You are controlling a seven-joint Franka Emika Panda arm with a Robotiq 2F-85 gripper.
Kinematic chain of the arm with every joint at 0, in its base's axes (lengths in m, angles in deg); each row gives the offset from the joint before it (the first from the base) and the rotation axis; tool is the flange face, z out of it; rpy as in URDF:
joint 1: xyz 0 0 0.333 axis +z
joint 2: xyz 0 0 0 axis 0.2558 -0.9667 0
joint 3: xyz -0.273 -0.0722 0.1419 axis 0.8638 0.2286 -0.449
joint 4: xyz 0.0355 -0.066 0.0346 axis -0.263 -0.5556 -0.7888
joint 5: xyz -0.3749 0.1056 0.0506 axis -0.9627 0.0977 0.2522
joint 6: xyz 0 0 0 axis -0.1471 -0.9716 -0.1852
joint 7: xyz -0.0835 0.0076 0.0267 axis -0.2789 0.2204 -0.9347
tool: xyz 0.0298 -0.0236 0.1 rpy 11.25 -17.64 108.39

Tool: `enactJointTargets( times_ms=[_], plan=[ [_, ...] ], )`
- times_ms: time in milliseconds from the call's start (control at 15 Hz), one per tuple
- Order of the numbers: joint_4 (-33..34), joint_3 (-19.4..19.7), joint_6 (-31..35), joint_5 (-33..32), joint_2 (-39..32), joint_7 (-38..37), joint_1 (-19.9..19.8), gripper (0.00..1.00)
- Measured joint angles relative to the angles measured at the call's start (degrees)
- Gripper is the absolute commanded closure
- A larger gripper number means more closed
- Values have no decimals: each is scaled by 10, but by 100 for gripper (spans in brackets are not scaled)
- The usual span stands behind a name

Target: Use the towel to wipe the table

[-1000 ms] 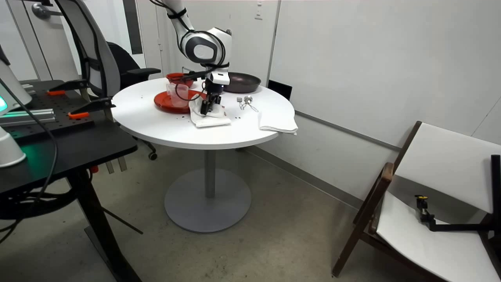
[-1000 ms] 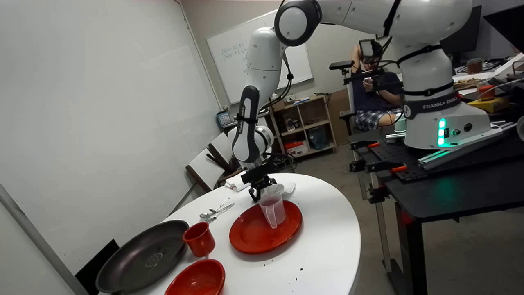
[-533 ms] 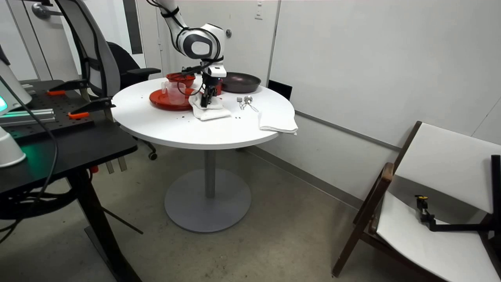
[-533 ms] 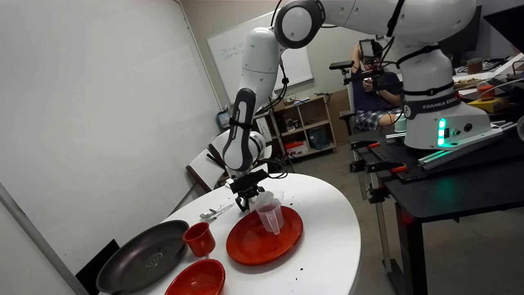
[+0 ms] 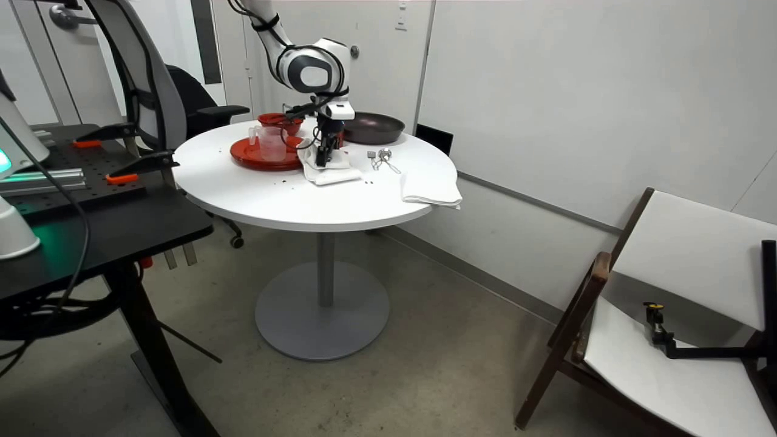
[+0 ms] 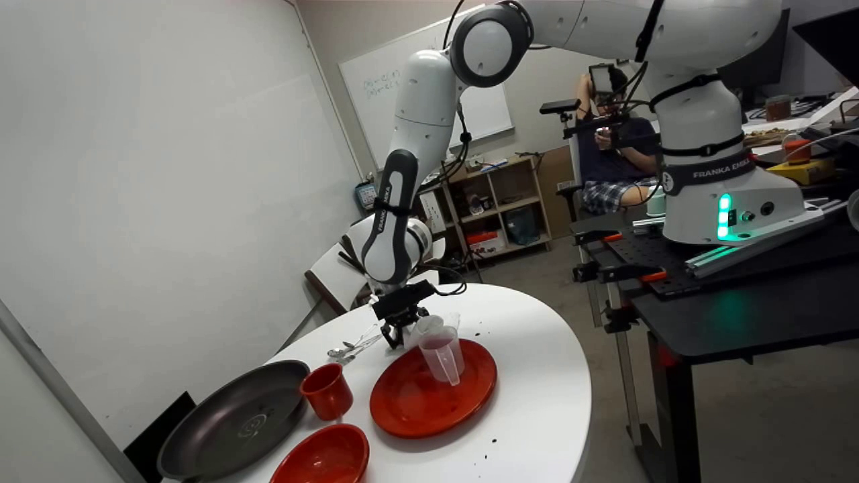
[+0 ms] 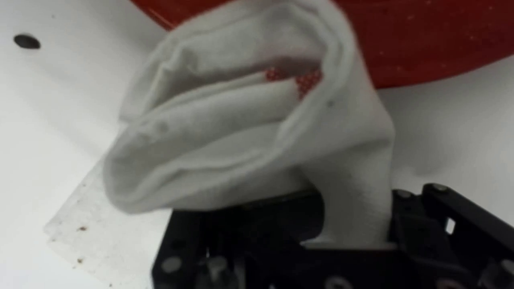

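The towel (image 5: 337,176) is a crumpled whitish cloth on the round white table (image 5: 255,194), beside the red plate. My gripper (image 5: 323,162) points down and is shut on it. In the wrist view a bunched fold of towel (image 7: 361,128) rises from between the dark jaws of the gripper (image 7: 357,212), and a flat part with brown specks lies on the tabletop. In an exterior view the gripper (image 6: 396,335) stands behind the plate, and the clear cup partly hides the towel (image 6: 411,339). Dark crumbs (image 6: 494,441) lie on the table.
The red plate (image 6: 409,402) holds a clear plastic cup (image 6: 444,362) close to the gripper. A red mug (image 6: 327,392), red bowl (image 6: 322,459) and dark pan (image 6: 235,422) stand nearby. Metal utensils (image 5: 383,159) and a larger white cloth (image 5: 431,189) lie on the table.
My gripper has dragged the towel across the table toward the plate's side, then slightly aside. The plate with the clear cup has slid a little away from the gripper.
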Motion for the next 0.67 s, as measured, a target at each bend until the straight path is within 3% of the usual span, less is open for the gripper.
enactJointTargets(
  times_ms=[667],
  plan=[
    [64,29,-5,-9,-40,-31,-1,100]
  ],
)
